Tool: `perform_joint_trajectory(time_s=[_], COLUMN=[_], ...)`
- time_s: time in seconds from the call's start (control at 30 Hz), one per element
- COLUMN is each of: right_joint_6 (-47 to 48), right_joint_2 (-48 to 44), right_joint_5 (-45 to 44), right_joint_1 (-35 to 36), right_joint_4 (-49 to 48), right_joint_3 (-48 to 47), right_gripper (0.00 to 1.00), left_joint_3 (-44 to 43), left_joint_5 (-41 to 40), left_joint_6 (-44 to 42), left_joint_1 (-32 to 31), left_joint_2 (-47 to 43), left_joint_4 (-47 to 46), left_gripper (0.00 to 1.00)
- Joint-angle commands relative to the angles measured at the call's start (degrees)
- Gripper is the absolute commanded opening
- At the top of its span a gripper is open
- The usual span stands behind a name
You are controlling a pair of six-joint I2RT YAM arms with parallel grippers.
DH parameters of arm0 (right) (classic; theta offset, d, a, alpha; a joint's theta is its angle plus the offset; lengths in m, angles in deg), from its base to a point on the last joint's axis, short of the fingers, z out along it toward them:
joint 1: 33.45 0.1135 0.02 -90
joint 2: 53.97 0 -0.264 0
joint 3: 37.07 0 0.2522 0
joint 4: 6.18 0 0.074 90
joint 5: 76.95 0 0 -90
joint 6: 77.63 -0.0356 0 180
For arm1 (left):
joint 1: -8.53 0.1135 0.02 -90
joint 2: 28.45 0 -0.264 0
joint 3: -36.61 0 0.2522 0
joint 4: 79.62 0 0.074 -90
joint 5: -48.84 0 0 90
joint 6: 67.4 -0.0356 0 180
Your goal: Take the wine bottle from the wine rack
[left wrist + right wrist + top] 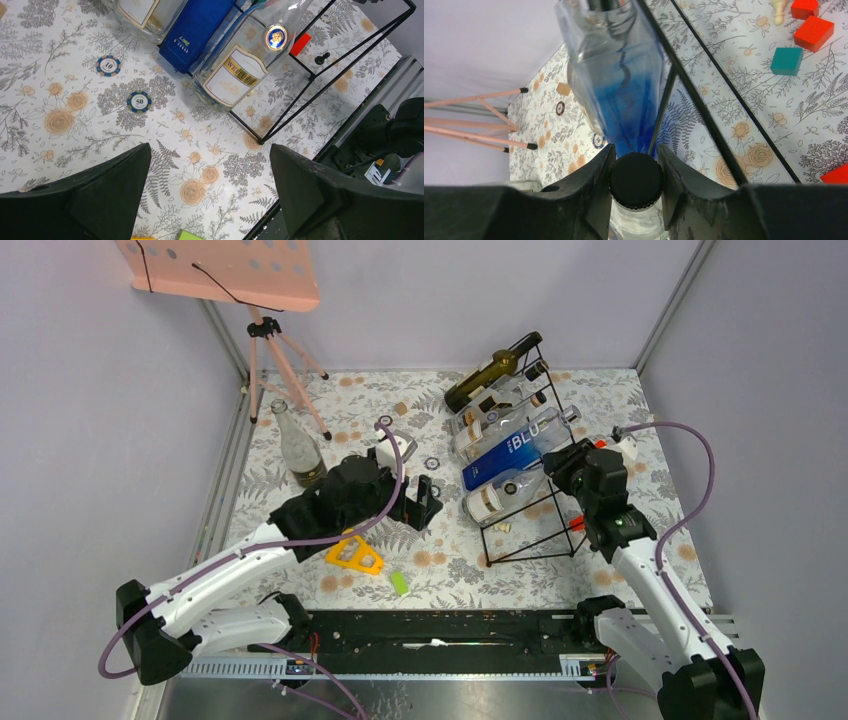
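Grasp made, removal not yet done; right jaws clenched on the black cap (636,180) of the lowest wine bottle (503,494); it lies slanted in the wine rack (263,141); left jaws released, hanging over the counter (165,125); the rack also holds a blue bottle (515,450), a dark green bottle (485,375) and other clear ones; left: draw it free.

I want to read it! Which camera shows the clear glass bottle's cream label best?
Left wrist: the clear glass bottle's cream label is close, letters readable. Top external shows it tiny; right wrist doesn't show it.
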Motion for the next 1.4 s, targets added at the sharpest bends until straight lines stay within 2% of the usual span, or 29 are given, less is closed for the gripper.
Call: perform_joint_trajectory(time_s=[0.0,0.27,0.53,0.97,1.2,1.23,1.27,1.37], right_joint_6=[5.59,10.31,13.76,15.90,17.35,17.53,17.73,18.31], right_joint_2=[-4.04,-6.83,-7.52,-7.05,-6.71,-6.65,-6.60,-6.47], right_joint_5=[-2.42,-5.68,-5.61,-2.46,2.33,3.06,3.83,5.04], right_joint_1=[2.62,9.34,12.05,13.67,14.18,9.15,13.65,14.50], right_joint_4=[-1.86,1.35,4.61,5.17,4.35,4.21,4.05,3.80], right_joint_3=[-0.18,-3.62,-7.43,-10.20,-11.26,-11.37,-11.44,-11.66], right_gripper=[0.01,0.00,0.00,0.00,0.00,0.00,0.00,0.00], left_joint_3=[1.28,10.16,9.72,5.44,2.09,1.68,1.26,-0.03], left_joint_5=[0.10,7.78,11.89,14.09,16.79,17.86,18.59,19.81], left_joint_6=[-2.11,-8.08,-12.07,-15.14,-15.17,-14.97,-14.91,-15.59], left_joint_1=[0.09,0.06,-1.41,-2.64,-2.64,-2.70,-2.89,-3.94], left_joint_2=[-0.98,-1.84,6.75,16.89,21.70,22.27,22.80,24.36], left_joint_4=[-7.89,-33.10,-44.43,-51.69,-53.53,-53.85,-54.14,-54.36], left_gripper=[0.99,0.99,0.99,0.99,0.99,0.99,0.99,0.99])
